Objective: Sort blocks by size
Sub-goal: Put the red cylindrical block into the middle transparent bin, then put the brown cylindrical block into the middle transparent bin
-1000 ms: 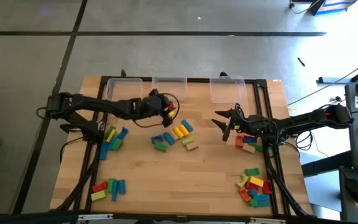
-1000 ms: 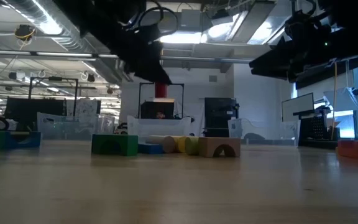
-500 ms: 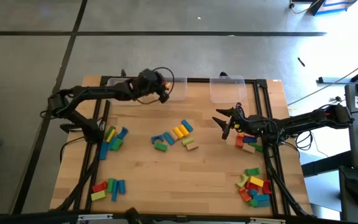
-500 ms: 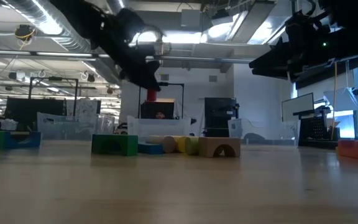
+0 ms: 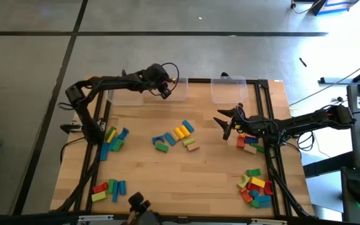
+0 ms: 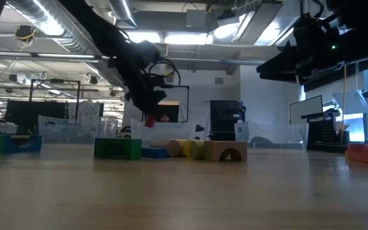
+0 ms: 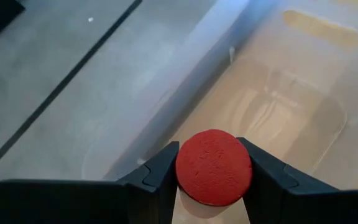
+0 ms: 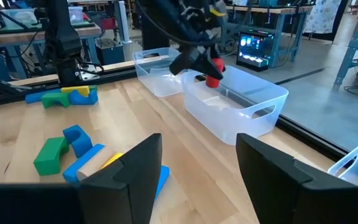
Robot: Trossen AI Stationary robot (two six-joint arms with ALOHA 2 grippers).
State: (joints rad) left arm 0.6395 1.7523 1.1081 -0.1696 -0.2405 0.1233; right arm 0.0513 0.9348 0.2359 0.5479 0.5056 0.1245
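Observation:
My left gripper point(image 5: 165, 92) is shut on a red cylinder block point(image 7: 213, 166) above the middle clear bin point(image 5: 171, 87) at the table's far edge; the block also shows in the low view point(image 6: 149, 119) and in the right wrist view point(image 8: 214, 65). My right gripper point(image 5: 227, 125) hovers open with nothing between its fingers at the table's right, beside a few blocks point(image 5: 247, 142). More blocks lie flat on the wood in a centre group point(image 5: 175, 136), a left group point(image 5: 112, 139) and groups near the front corners point(image 5: 108, 189) point(image 5: 256, 186). My left gripper pinches the red cylinder's round side point(image 7: 180, 168) between its two fingers, which lie along the cylinder. The fingers slant down toward the table's far edge. The cylinder's free end point(image 6: 149, 121) sticks out below the fingertips, lifted clear above the bin.
Three clear bins stand in a row along the far edge: left point(image 5: 125, 87), middle, right point(image 5: 229, 89). A black frame rail point(image 5: 262, 106) runs down the table's right side. Bare wood lies between the block groups.
My left gripper has carried the red cylinder from above the centre block group toward the table's far edge and somewhat down, tipping more steeply downward; it now hangs over the middle bin. The right arm has kept still.

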